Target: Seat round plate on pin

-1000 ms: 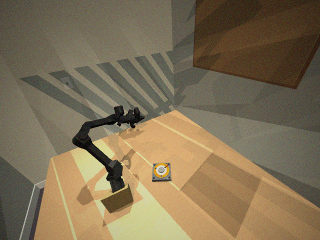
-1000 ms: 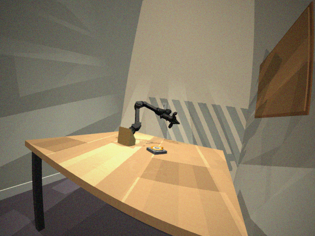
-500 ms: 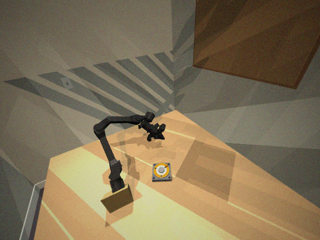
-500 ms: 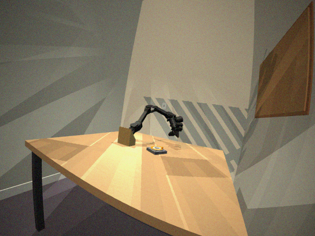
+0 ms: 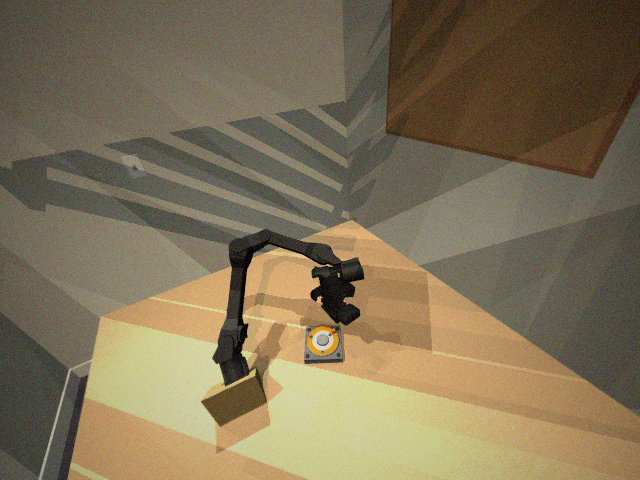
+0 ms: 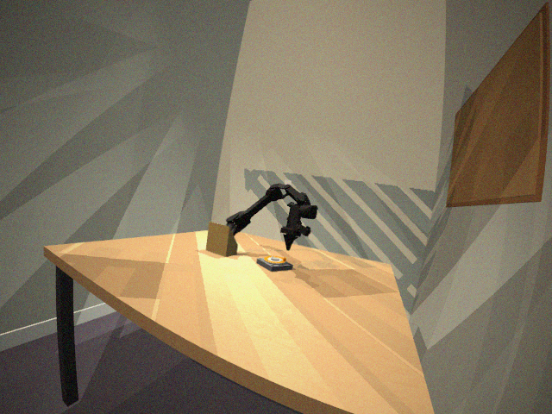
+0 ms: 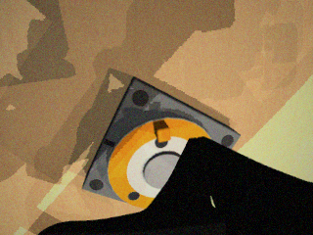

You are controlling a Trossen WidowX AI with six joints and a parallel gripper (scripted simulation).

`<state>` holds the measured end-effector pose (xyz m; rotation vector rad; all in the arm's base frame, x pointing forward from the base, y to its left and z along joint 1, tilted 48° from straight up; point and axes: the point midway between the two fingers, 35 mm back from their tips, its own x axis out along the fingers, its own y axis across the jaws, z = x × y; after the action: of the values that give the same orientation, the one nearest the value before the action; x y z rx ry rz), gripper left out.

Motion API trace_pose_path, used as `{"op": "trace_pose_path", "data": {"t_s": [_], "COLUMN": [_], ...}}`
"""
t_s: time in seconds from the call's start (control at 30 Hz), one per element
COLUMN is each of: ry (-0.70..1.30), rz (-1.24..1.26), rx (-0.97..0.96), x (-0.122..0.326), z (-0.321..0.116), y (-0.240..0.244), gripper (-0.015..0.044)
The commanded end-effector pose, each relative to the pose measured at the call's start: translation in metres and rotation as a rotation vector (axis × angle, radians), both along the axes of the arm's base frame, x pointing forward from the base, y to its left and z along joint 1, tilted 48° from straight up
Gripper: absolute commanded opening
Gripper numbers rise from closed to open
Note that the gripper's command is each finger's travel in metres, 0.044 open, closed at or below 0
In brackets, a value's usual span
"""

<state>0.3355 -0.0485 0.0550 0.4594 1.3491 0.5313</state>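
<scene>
The round plate [image 5: 332, 349] [image 6: 268, 260] [image 7: 117, 166], orange with a white centre, sits around the grey post [image 5: 322, 339] [image 7: 158, 171] on the dark grey square base [image 5: 323, 360] [image 6: 273, 267] [image 7: 100, 164]. In the exterior view its right side looks raised. The orange tab [image 5: 333, 331] [image 7: 162, 134] is at the plate's upper right in the top view. A dark hole [image 7: 160, 143] shows beside the tab in the wrist view. I cannot make out the pin. My gripper [image 5: 345, 320] [image 6: 288, 248] [image 7: 197, 145] is shut and empty, above the tab side of the base, apart from the plate. It hides the plate's right part in the wrist view.
The arm's box-shaped mount [image 5: 237, 400] [image 6: 219, 239] stands on the wooden table [image 5: 413, 413] [image 6: 311, 356], left of the base. The table's far corner lies behind the arm in the top view. Shadows fall across the table. A brown board [image 5: 491, 77] [image 6: 498, 116] hangs on the wall.
</scene>
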Motion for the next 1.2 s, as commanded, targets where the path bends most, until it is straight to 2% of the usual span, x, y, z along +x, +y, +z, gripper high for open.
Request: {"op": "trace_pose_path", "data": {"t_s": [0.0,0.33,0.63,1.17], "ry": [0.075,0.075,0.075,0.075], "rz": [-0.071,-0.072,-0.071,-0.071], "rx": [0.181,0.18,0.183,0.184], "x": [-0.008,-0.007,-0.002,0.003], "z": [-0.012,-0.014,-0.042,-0.031], "y": [-0.01,-0.007,0.026,0.038], "gripper": [0.0,0.0,0.0,0.0]}}
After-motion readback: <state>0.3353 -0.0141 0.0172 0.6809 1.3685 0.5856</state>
